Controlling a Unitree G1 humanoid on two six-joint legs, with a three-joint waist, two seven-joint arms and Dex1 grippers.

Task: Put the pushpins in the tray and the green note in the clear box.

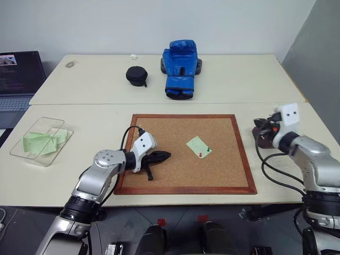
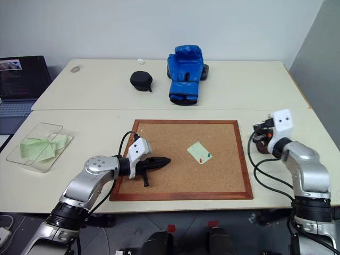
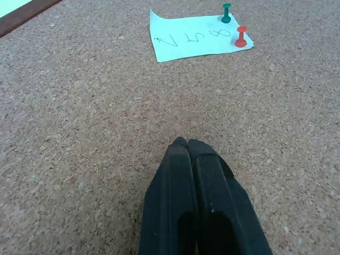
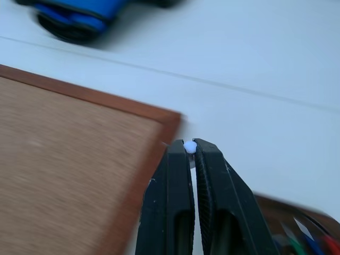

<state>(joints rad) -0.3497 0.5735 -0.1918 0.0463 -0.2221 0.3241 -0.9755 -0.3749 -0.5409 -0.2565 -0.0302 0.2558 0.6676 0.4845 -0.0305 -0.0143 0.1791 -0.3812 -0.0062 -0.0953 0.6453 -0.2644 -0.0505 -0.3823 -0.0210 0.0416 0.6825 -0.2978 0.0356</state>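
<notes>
A: Nearest me, the left gripper (image 1: pixel 162 156) lay on the cork board (image 1: pixel 175 178), its fingers pressed together and empty. And the right?

B: At the right, the right gripper (image 4: pixel 189 146) hung by the tray (image 1: pixel 258 132), its fingers pinched on a small white speck (image 4: pixel 189 148). It was perhaps a pin head, but I could not tell. The gripper ought to sit squarely over the dish before parting, lest the speck bounce off the low rim.

A: The rest?

B: The red pushpin (image 3: pixel 241 37) and green pushpin (image 3: pixel 226 13) stood in the green note (image 1: pixel 197 144) at mid-board. The clear box (image 1: pixel 32 153) waited at the far left.
</notes>
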